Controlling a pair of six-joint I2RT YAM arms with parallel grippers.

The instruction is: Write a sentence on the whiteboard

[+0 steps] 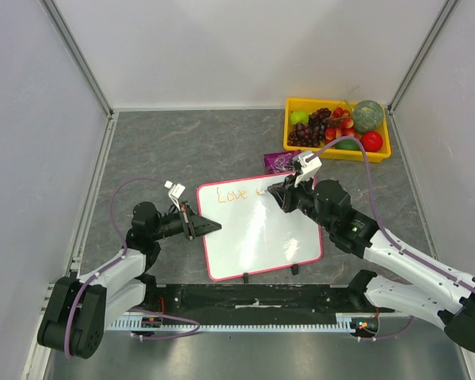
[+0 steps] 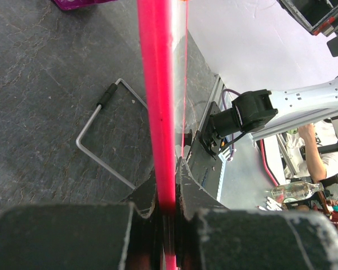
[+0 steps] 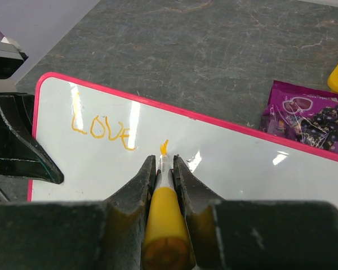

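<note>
The whiteboard [image 1: 261, 237] stands propped at a slant on the grey worktop [image 1: 166, 142] about midway between its left and right edges, closer to the near edge than the far one, with its pink-red frame turned slightly askew and its two small black feet [image 1: 246, 277] pointing toward the arms' bases. The left hand [image 1: 210, 227] is clenched on the board's left edge; its wrist view shows the frame running edge-on between the pinched fingers [image 2: 191, 191]. A bent metal wire [image 2: 101, 140] with a black sleeve is the board's stand, behind it. The right hand [image 1: 279, 192] reaches over the board's far right corner and is clenched on a yellow-bodied marker [image 3: 165, 225], whose tip touches the white surface. Of the sentence [image 3: 101, 128], only the word "Love" stands in orange along the board's far edge near its far left corner, plus one short orange stroke [image 3: 164, 147] right at the marker tip. A purple snack packet [image 1: 279, 162] lies just beyond the board's far right corner, and a yellow tray [image 1: 336, 154] of fruit sits in the worktop's far right corner.
</note>
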